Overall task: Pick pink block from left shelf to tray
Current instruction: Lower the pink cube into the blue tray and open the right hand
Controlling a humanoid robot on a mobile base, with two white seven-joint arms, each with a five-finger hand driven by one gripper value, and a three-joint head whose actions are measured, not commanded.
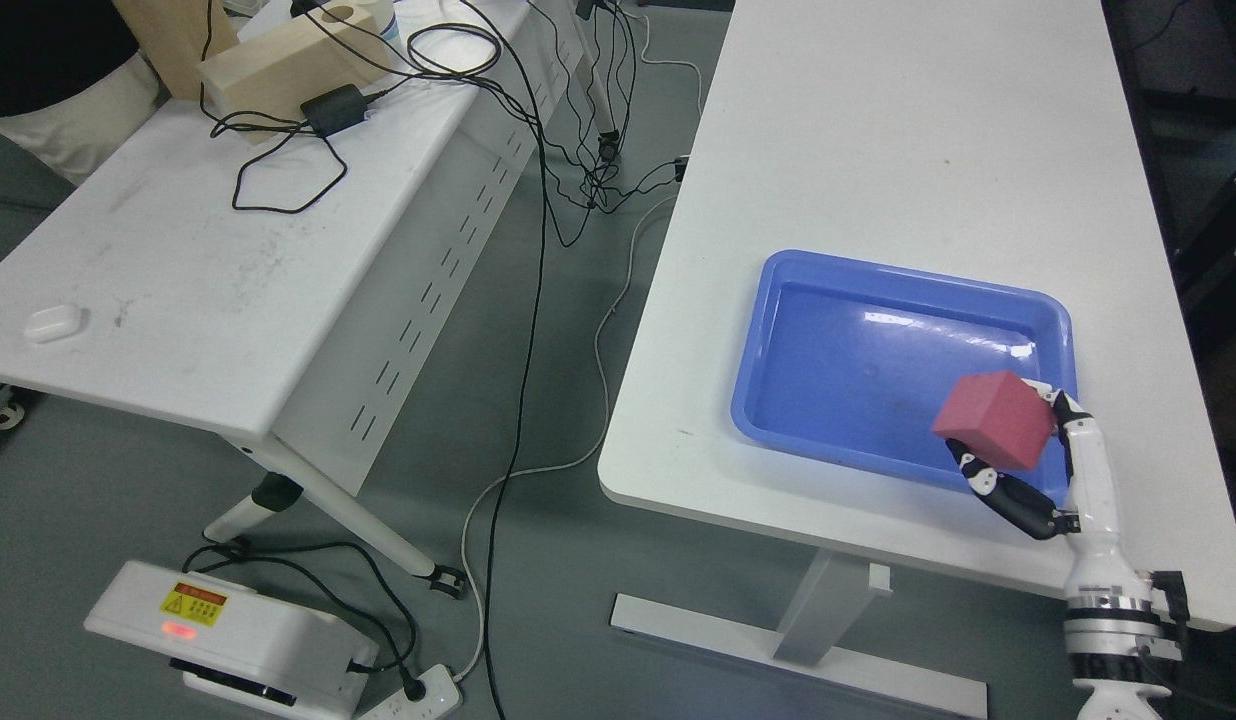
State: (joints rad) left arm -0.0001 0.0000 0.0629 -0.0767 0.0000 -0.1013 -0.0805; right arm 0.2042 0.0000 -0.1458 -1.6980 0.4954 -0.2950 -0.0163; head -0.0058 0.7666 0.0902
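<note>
A pink block (994,419) is held between the fingers of my right hand (1018,450), which comes up from the lower right. The block hangs tilted over the near right corner of the blue tray (808,300). The tray lies on the white table (878,120) at the right and has nothing in it. My left arm does not show.
A second white table (178,270) stands at the left with wooden blocks (278,65), a black adapter (333,110), cables and a small white case (53,322). Cables trail over the grey floor between the tables. A white device (228,640) and a power strip (418,695) lie on the floor.
</note>
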